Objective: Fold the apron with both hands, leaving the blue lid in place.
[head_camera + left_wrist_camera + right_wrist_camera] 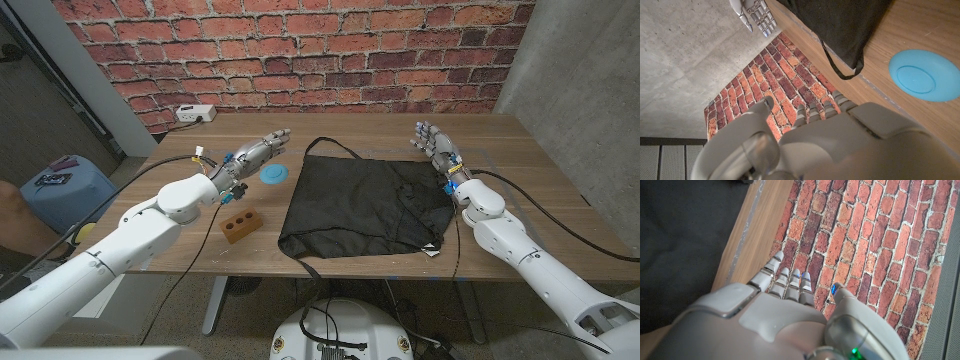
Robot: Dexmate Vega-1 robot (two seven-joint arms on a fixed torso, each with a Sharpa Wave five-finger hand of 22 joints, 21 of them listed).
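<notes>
i'm working in what looks like a lab or test room: a wooden table set against a brick-pattern wall beside bare concrete, a power strip on the table's far corner.

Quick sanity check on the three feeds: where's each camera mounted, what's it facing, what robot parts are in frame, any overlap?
Head view: on the robot's head, looking down at the table; both arms, left hand, right hand, apron, blue lid, wooden block.
Left wrist view: along the left hand's palm side toward the brick wall; right hand too.
Right wrist view: along the right hand's palm side, same wall.
Shared: apron in all; lid in head and left wrist.
</notes>
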